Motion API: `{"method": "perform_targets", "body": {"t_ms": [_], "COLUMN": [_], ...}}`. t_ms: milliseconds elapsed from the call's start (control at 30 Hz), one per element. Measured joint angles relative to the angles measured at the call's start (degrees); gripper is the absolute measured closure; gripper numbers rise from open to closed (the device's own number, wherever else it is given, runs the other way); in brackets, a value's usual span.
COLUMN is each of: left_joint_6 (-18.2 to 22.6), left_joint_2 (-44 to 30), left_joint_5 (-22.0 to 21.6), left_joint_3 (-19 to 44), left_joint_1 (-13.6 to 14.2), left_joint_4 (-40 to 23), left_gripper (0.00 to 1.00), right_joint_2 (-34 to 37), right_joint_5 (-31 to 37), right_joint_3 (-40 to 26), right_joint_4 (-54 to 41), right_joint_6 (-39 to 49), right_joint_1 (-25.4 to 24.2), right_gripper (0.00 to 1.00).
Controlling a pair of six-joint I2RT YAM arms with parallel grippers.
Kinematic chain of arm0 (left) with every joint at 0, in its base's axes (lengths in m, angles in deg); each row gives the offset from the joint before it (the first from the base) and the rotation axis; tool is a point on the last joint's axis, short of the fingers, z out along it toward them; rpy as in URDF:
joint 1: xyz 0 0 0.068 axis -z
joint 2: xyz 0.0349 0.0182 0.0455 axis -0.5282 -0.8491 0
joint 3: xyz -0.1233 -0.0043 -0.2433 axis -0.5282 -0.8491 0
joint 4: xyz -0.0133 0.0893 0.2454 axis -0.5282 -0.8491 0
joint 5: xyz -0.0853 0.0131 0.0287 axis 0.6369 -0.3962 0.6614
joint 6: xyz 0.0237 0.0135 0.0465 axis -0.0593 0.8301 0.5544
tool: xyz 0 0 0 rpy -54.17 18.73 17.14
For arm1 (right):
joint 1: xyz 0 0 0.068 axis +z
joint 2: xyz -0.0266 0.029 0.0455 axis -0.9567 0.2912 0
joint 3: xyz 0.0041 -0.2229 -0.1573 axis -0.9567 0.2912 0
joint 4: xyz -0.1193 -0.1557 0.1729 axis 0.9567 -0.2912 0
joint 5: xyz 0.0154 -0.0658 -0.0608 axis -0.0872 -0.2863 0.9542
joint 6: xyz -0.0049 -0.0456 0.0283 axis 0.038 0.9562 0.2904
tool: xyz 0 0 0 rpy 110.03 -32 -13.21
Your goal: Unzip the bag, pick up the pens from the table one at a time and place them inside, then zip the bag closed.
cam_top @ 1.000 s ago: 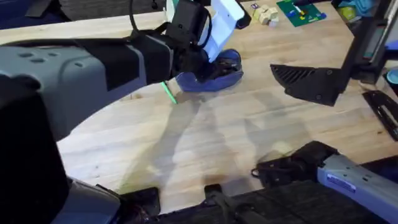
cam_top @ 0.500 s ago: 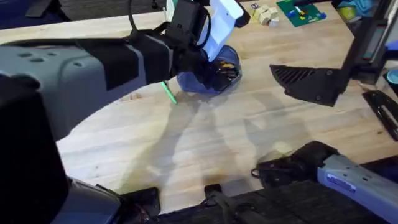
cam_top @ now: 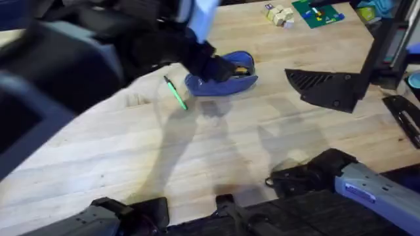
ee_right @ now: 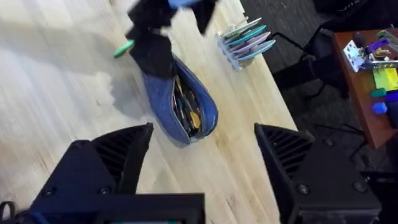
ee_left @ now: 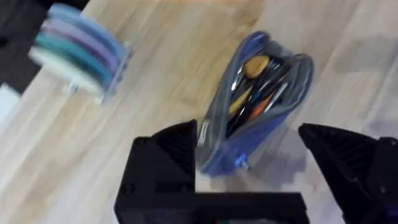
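**Bag open, green pen still out — left arm lifting off**

Bag [cam_top: 223, 75] lies on the table [cam_top: 216, 157] toward the far edge, roughly mid-width. Zipper parted; mouth gapes, showing pens and orange-yellow items inside (left wrist view [ee_left: 261, 93], right wrist view [ee_right: 181, 106]). Green pen [cam_top: 175, 92] rests flat on the wood just beside the bag's left end, not touching it as far as I can tell. A dark pen on the table cannot be made out.

Left gripper [ee_left: 249, 180]: jaws spread wide, empty, straddling the bag's near end from above. Right gripper [ee_right: 199, 168]: jaws also apart, empty, held high off to the right of the bag, looking toward the bag.

Step, as I judge it: unzipping done, loading under way. Next move calls for an approach to the green pen, fingers closing across its shaft, then a carry into the open mouth.

Against half a second ago: left arm has swung away and blurs; more of the green pen is uncovered; bag has settled slightly flatter.
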Motion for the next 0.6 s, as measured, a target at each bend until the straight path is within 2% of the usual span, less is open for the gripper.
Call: {"method": "perform_targets", "body": {"t_ms": [167, 300, 400, 600], "left_joint_6": [-4.7, -6.2, -6.6, -6.9], "left_joint_2": [4.5, 7.7, 9.4, 9.5], "left_joint_5": [-3.5, -5.0, -5.8, -6.1], "left_joint_3": [0.0, 0.0, 0.0, 0.0], "left_joint_1": [-4.1, -7.1, -8.9, -9.9], "left_joint_4": [-9.9, -17.8, -21.5, -25.6], "left_gripper": [0.009, 0.009, 0.009, 0.009], "right_joint_2": [0.0, 0.0, 0.0, 0.0], "right_joint_5": [0.0, 0.0, 0.0, 0.0], "right_joint_3": [0.0, 0.0, 0.0, 0.0], "right_joint_4": [0.0, 0.0, 0.0, 0.0], "right_joint_6": [0.0, 0.0, 0.0, 0.0], "right_joint_1": [0.0, 0.0, 0.0, 0.0], "right_gripper": [0.003, 0.003, 0.003, 0.003]}}
